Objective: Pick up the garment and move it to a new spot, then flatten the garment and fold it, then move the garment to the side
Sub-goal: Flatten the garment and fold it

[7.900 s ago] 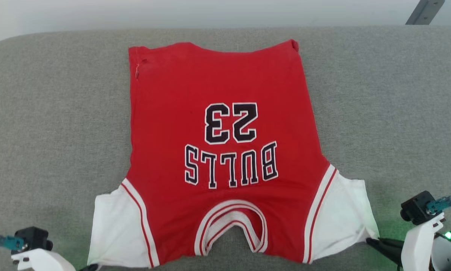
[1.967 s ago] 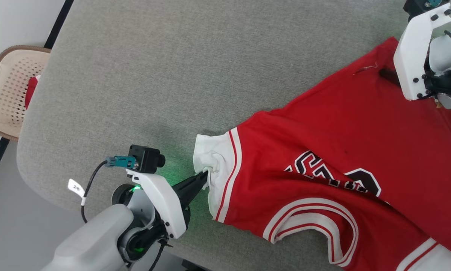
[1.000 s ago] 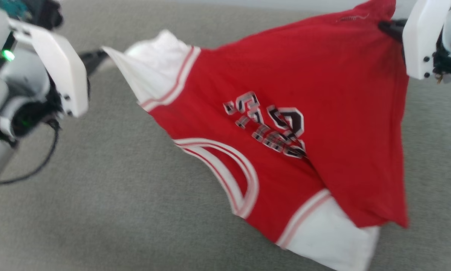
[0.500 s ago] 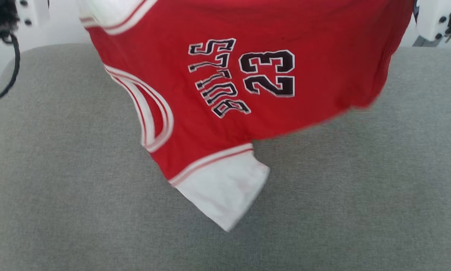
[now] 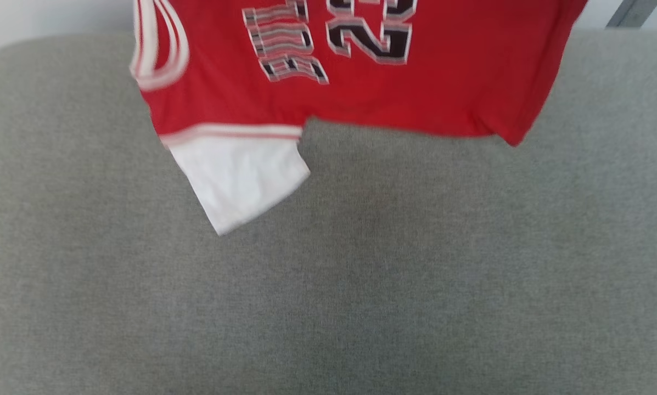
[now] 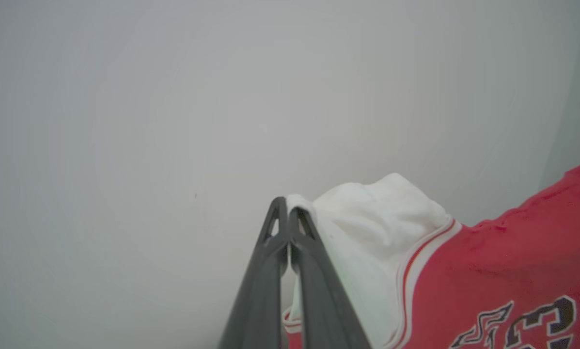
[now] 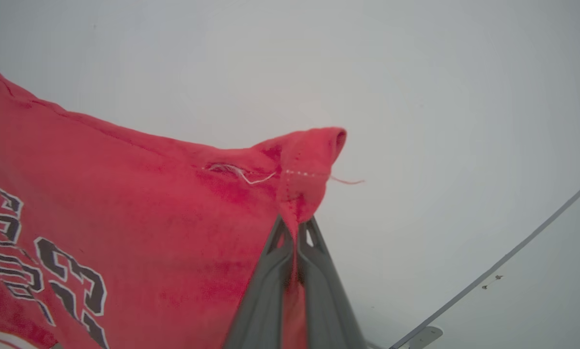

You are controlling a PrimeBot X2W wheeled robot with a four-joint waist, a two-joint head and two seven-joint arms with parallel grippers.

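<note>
Left gripper [image 6: 286, 208] fingers pressed together, pinching the edge of a white sleeve [image 6: 367, 218]. Red T-shirt [image 5: 361, 93] hangs in the air above grey padded surface [image 5: 361, 285]. Its top is cut off by the head view's upper edge; lettering [image 5: 328, 38] blurred and partly cropped. Other sleeve [image 5: 240, 175] dangles lower left, contact with the surface unclear. Right gripper [image 7: 295, 224] clamped on red hem corner [image 7: 314, 150], loose thread [image 7: 348, 182] beside it. Grey bracket [image 5: 630, 13] top right, mostly cropped.
</note>
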